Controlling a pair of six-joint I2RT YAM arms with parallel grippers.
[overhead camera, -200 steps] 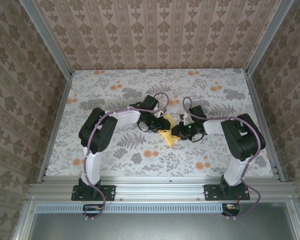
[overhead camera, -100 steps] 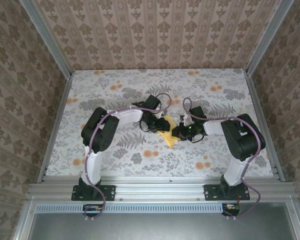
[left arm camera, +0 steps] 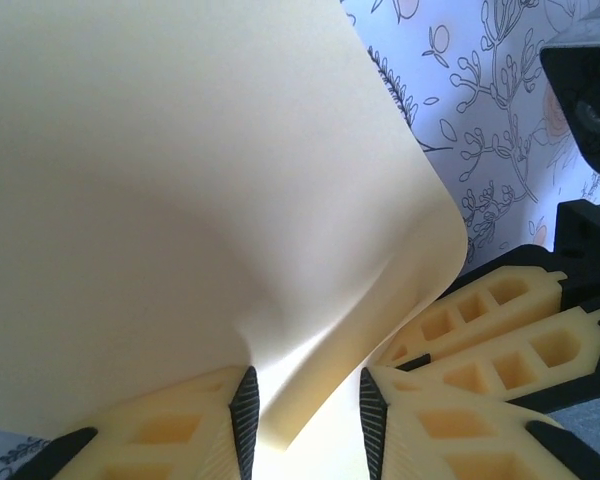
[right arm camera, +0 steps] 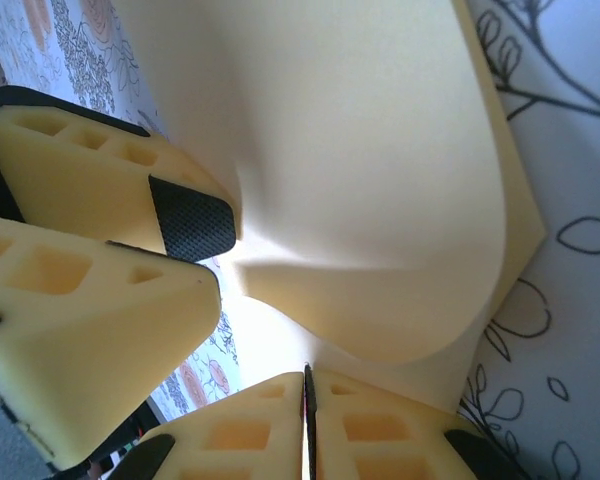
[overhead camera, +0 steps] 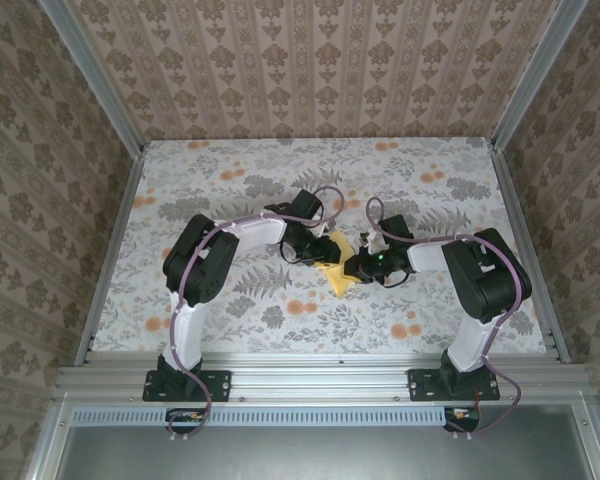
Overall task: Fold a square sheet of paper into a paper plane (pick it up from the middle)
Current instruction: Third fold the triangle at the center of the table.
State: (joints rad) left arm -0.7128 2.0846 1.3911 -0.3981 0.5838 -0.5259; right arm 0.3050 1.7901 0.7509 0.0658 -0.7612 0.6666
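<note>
From above I see both grippers meeting at the middle of the cloth (overhead camera: 230, 180), with the paper (overhead camera: 332, 270) between them as a small yellow patch, its point toward me.

The right gripper (right arm camera: 307, 385) is clenched. On its wrist camera the two fingers meet along a thin seam, and the lower edge of the paper runs down into that seam, so I read it as pinching the paper. The sheet bows up and away from there, curved and not flat.

The left gripper (left arm camera: 305, 415) has its jaws apart. A rounded fold of the paper hangs down between the black pads (left arm camera: 245, 410). It touches one pad and puckers there, and a gap shows on the other side. I cannot say the fold is clamped.

Compared with a second ago, the elbow of the left arm (overhead camera: 195, 265) has edged slightly toward the centre. The yellow patch looks smaller and more tucked between the two grippers. The paper has kept its place on the cloth, and the right arm has barely moved.
</note>
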